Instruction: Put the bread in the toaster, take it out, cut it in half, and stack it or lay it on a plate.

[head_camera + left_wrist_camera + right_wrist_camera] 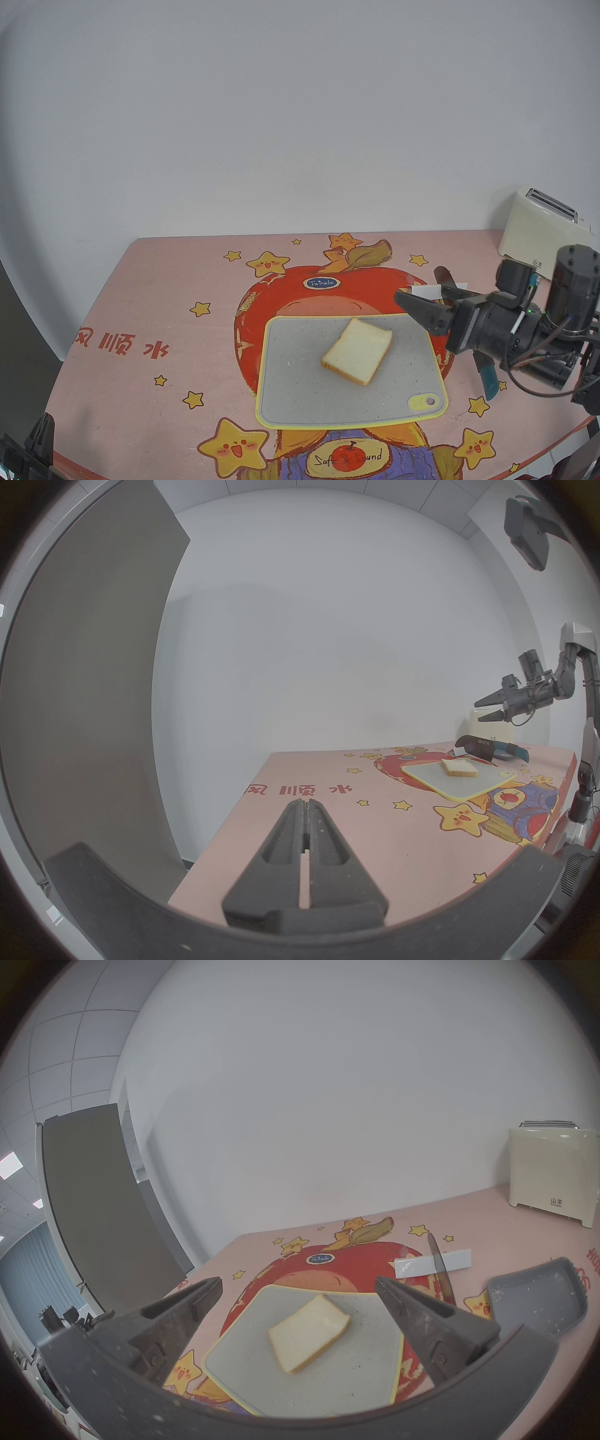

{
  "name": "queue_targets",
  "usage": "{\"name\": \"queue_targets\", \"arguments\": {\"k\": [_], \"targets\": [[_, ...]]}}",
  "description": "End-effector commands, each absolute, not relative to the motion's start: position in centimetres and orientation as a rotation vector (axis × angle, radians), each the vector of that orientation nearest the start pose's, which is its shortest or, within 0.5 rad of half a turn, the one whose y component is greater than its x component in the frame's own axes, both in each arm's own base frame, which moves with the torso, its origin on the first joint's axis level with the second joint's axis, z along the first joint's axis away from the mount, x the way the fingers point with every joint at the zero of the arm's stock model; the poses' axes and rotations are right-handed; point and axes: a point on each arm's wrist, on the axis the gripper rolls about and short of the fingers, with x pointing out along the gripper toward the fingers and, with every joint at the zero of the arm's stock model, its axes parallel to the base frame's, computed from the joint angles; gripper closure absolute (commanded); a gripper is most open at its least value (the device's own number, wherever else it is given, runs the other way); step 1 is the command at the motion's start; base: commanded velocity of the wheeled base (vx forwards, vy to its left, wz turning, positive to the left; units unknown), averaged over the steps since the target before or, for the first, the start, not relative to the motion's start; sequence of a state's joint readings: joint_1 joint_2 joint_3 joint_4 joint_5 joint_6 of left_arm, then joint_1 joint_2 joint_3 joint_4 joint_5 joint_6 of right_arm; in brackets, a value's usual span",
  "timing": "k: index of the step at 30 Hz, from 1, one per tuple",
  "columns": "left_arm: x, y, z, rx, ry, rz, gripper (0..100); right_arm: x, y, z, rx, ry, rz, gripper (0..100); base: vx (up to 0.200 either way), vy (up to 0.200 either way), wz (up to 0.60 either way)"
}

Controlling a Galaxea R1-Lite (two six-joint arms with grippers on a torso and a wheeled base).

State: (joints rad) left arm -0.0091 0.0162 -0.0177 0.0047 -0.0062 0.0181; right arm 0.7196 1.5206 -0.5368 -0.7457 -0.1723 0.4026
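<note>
1 bread slice [357, 350] [459, 767] [308, 1332]: whole, lies flat near the middle of the cutting board, touched by neither gripper.
Cutting board [294, 387] [431, 777] [362, 1372]: grey w/ yellow rim, sits on table centre, over the apple print.
R gripper [419, 286] [478, 712] [297, 1282]: hovers above board's right edge, well up off the table, pointed toward the bread; jaws spread wide, nothing between.
Knife [488, 376] [490, 747] [437, 1265]: lies on table just right of board, blade toward the wall, teal handle toward the front; blade crosses a white strip [427, 291] [432, 1263].
Grey tray [537, 1294]: on table, right of knife, apart from it.
Toaster [540, 234] [553, 1172]: cream, upright at table's far right corner, slots up.
L gripper [306, 802]: by table's [156, 300] left end, well apart from board; jaws pressed together, empty.
</note>
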Motion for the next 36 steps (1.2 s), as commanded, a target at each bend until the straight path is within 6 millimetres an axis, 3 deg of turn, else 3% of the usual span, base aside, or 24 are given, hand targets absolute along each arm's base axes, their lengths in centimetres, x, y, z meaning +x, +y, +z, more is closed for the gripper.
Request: {"name": "queue_targets", "arguments": {"k": [1,2,3,6,12,22,29,36], "targets": [[-2.2,0.0,7.6,0.018,0.020,-0.016,100,23.3,18.3,15.4,0.265,0.373,0.449,0,0.000,0.000,0.00],[-2.2,0.0,7.6,0.018,0.020,-0.016,100,23.9,18.5,15.3,0.266,0.375,0.442,0,0.000,0.000,0.00],[-2.2,0.0,7.6,0.018,0.020,-0.016,100,24.8,18.7,15.2,0.270,0.375,0.431,100,0.000,0.000,0.00],[-2.2,0.0,7.6,0.018,0.020,-0.016,100,26.8,18.9,15.4,0.274,0.405,0.425,100,0.000,0.000,0.00],[-2.2,0.0,7.6,0.018,0.021,-0.016,100,28.0,18.9,16.0,0.247,0.485,0.394,100,0.000,0.000,0.00],[-2.2,0.0,7.6,0.018,0.021,-0.016,100,27.7,19.1,14.1,0.231,0.604,0.365,100,0.000,0.000,0.00],[-2.2,0.0,7.6,0.018,0.020,-0.016,100,27.6,20.7,11.6,0.190,0.665,0.372,100,0.000,0.000,0.00],[-2.2,0.0,7.6,0.018,0.021,-0.016,100,27.6,20.8,11.2,0.188,0.681,0.367,100,0.000,0.000,0.00]]}}
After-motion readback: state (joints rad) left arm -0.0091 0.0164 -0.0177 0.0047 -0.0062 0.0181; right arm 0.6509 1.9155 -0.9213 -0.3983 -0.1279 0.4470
